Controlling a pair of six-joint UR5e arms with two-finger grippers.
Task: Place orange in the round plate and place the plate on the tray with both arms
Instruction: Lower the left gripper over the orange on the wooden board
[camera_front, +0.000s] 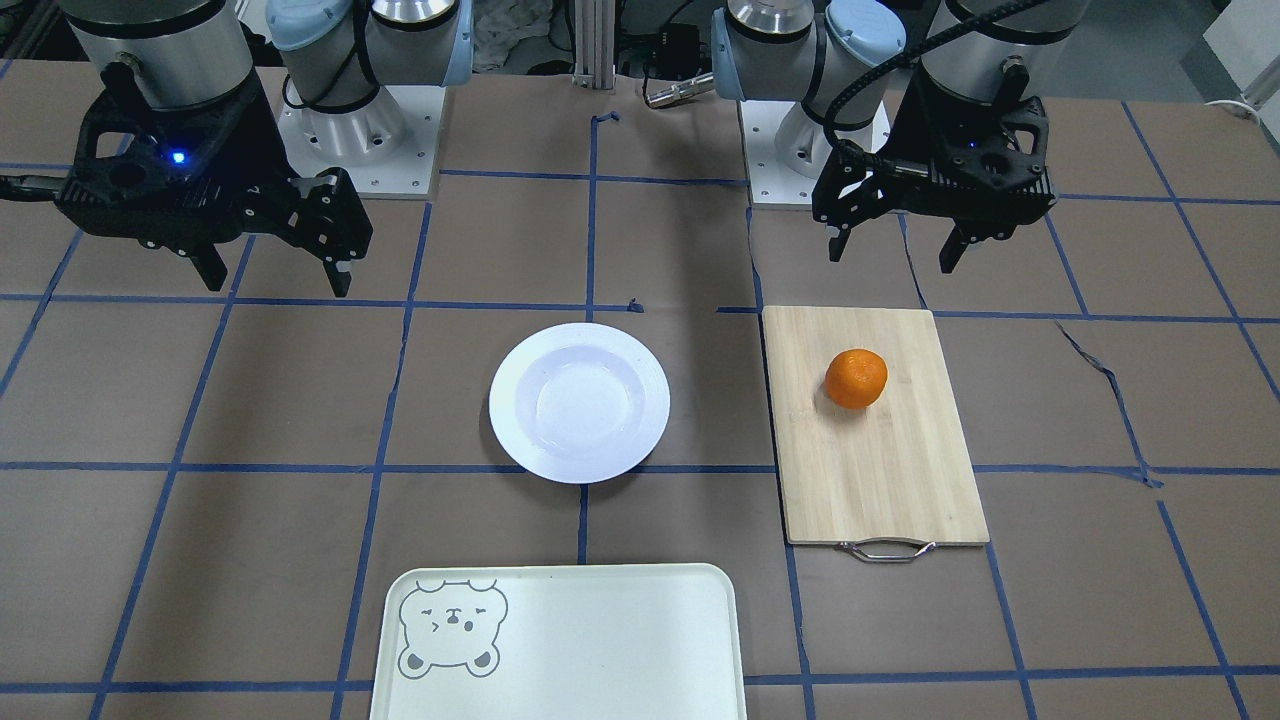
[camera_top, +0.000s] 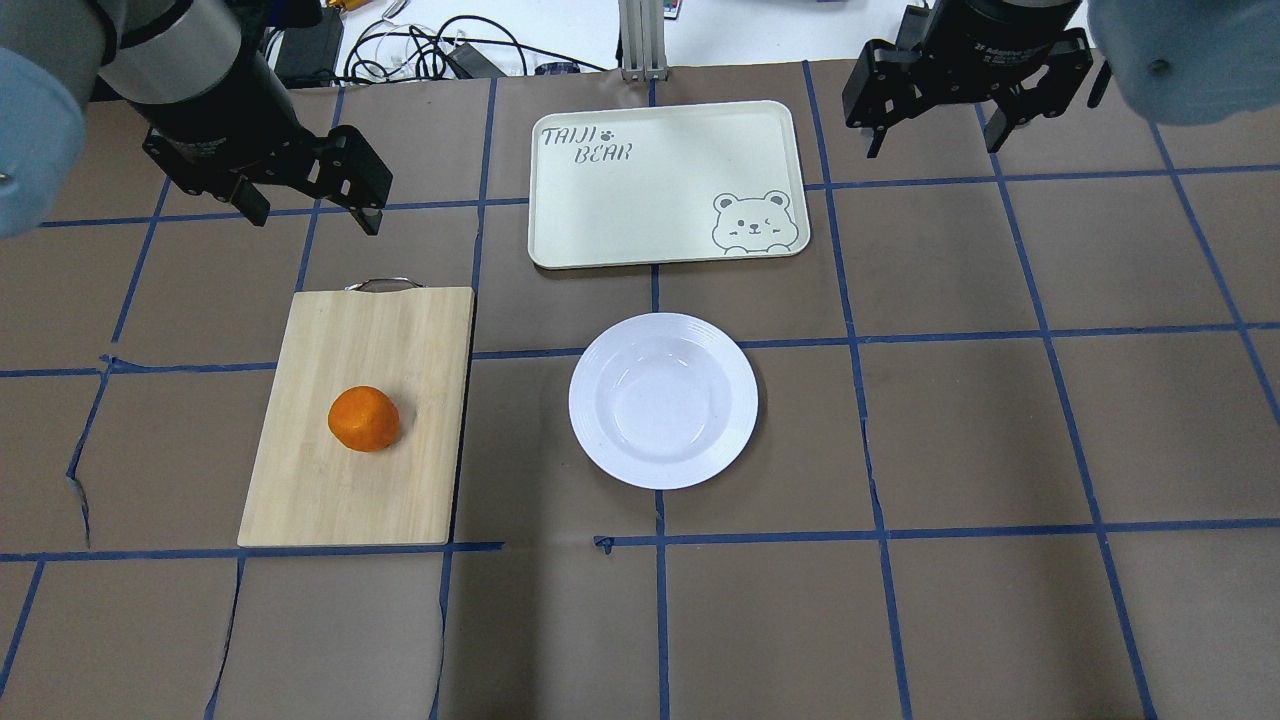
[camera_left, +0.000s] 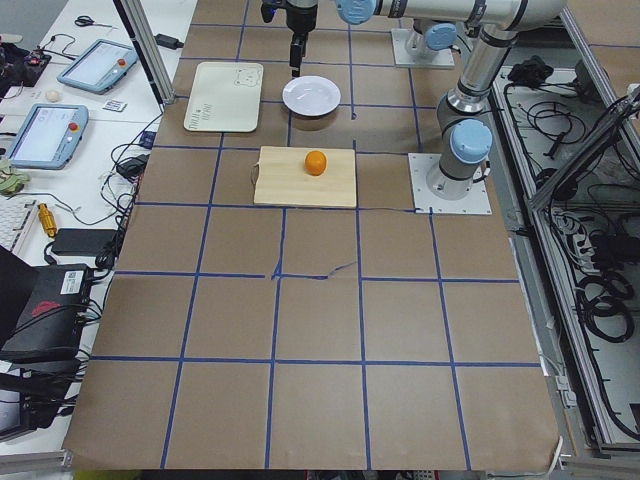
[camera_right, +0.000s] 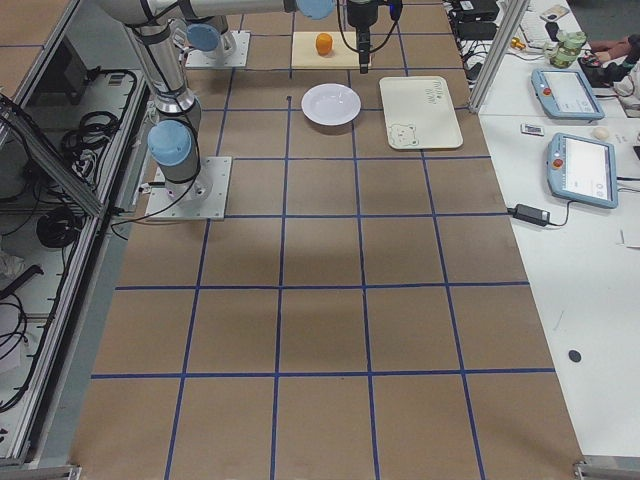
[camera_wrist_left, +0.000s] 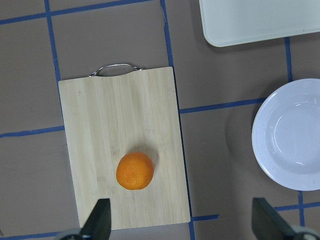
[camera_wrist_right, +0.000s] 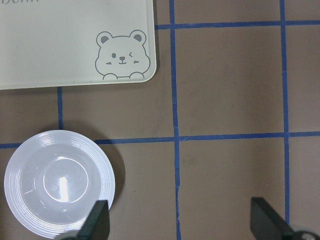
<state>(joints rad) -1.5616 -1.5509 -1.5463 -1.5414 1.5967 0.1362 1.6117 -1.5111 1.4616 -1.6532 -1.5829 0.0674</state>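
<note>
The orange (camera_top: 364, 419) lies on a bamboo cutting board (camera_top: 400, 330) left of the table's middle, also seen in the left wrist view as the orange (camera_wrist_left: 135, 171). The round plate (camera_top: 602, 356) sits empty in the middle, right of the board. The tray (camera_top: 640, 200) lies just beyond the plate, bear face at its near right corner. My left gripper (camera_top: 313, 220) hangs open above the cutting board. My right gripper (camera_top: 935, 148) hangs open to the right of the tray. Neither holds anything.
The cutting board (camera_front: 900, 470) has a metal handle (camera_front: 886, 549) on the end away from the robot. Brown paper with blue tape lines covers the table (camera_top: 1000, 450). Cables and tablets lie off the far edge in the side views.
</note>
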